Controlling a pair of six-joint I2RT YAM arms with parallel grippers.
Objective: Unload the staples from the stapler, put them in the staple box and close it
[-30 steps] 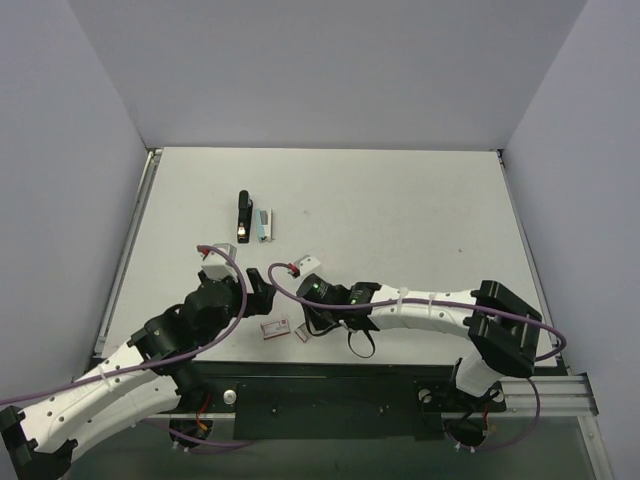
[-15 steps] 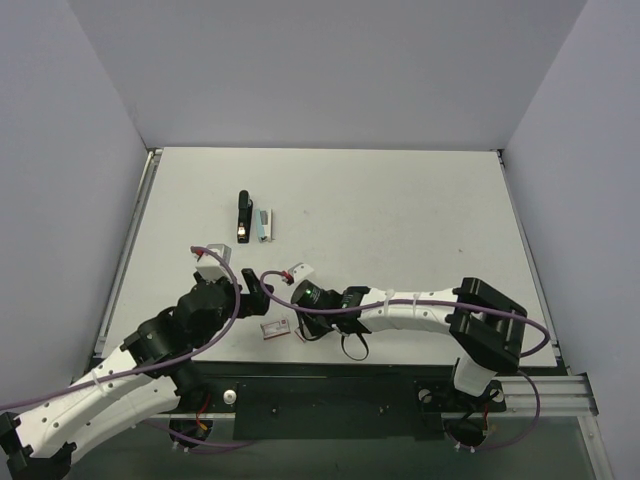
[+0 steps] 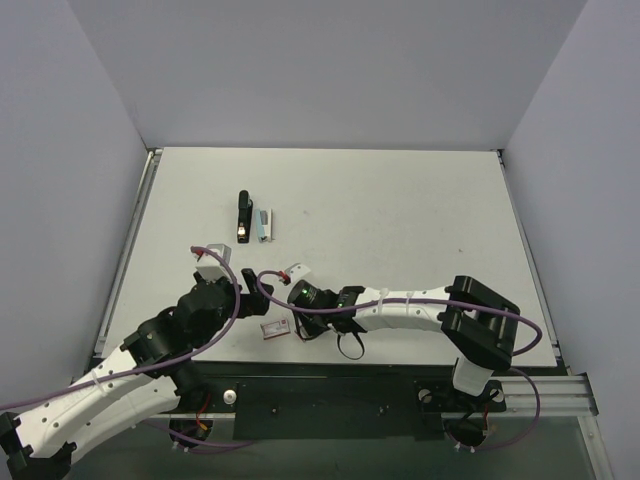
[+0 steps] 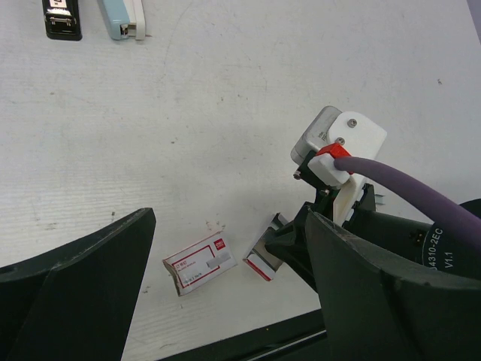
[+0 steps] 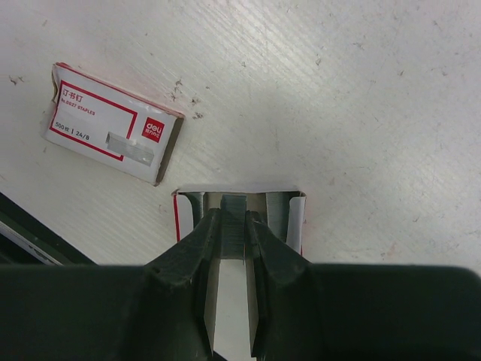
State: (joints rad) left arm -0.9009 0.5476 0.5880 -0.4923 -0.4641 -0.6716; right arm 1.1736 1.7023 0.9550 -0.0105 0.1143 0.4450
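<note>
The black stapler [image 3: 242, 217] lies at the back left of the table, its silvery tip toward me; it also shows at the top edge of the left wrist view [image 4: 62, 16]. My right gripper [image 3: 305, 322] is low over a small open staple tray [image 5: 179, 219] near the front edge. In the right wrist view the gripper [image 5: 231, 216] is shut on a grey strip of staples [image 5: 234, 204] standing in that tray. My left gripper [image 4: 229, 226] is open and empty, just left of the right wrist and above the tray.
A red-and-white staple box sleeve [image 3: 275, 328] lies left of the tray, also seen in the right wrist view [image 5: 113, 124]. A light blue stapler-like piece [image 3: 263, 225] lies beside the black stapler. The table's front edge is just below the tray.
My right wrist has shifted left and settled over the tray. My left arm has barely moved. The stapler, box and tray have not moved.
</note>
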